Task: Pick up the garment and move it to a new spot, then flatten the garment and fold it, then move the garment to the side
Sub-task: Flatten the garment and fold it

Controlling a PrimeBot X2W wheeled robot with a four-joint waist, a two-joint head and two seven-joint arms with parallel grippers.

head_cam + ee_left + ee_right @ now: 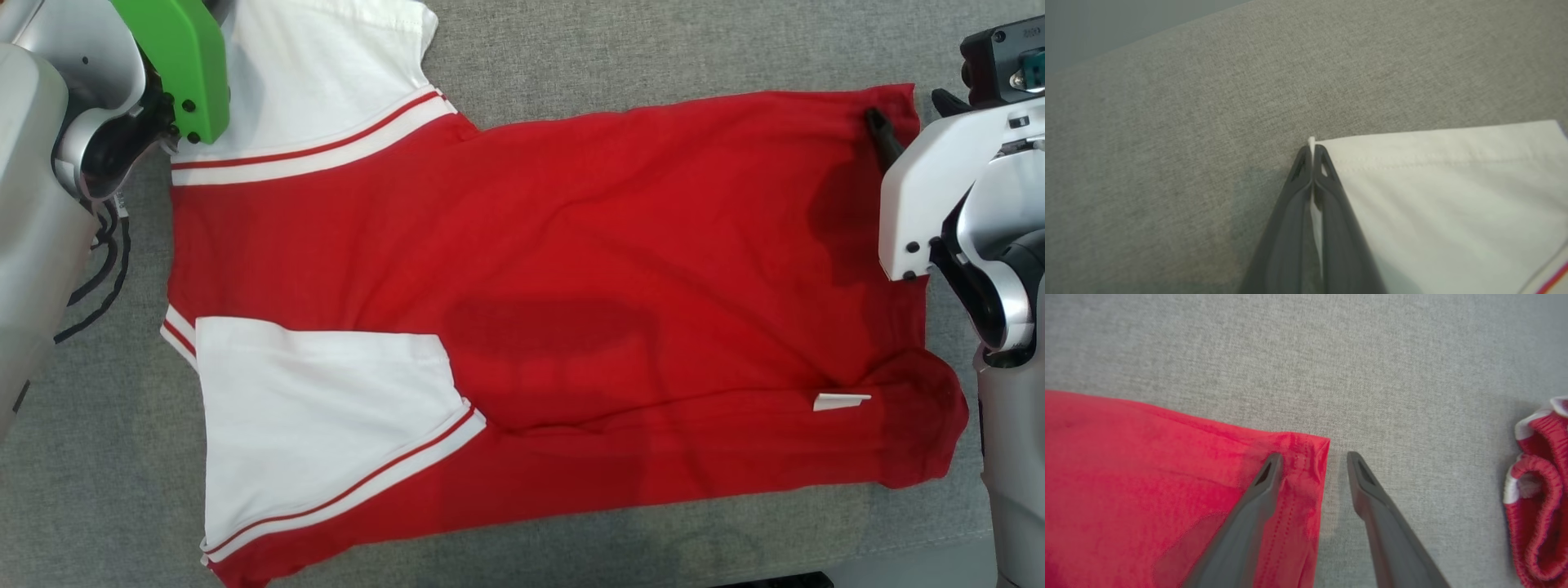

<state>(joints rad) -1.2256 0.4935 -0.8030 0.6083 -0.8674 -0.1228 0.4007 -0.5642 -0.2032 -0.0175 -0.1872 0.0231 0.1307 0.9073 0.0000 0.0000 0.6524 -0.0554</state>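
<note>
The garment (571, 286), a red T-shirt with white, red-striped sleeves, lies spread flat on the grey cloth surface (653, 49). In the left wrist view my left gripper (1312, 149) is shut on the corner of a white sleeve (1445, 196), a sliver of white cloth pinched between the fingers. My right gripper (1314, 457) stands open at the shirt's far right hem corner (1306, 453): one finger rests on the red cloth, the other on the bare surface beside it. Both dark fingertips (880, 131) of it show in the head view.
A bunched red and white cloth (1539, 490) lies to the right of my right gripper. A small white tag (841, 401) sits on the shirt near its lower right. The surface's far edge (1126, 45) runs beyond my left gripper.
</note>
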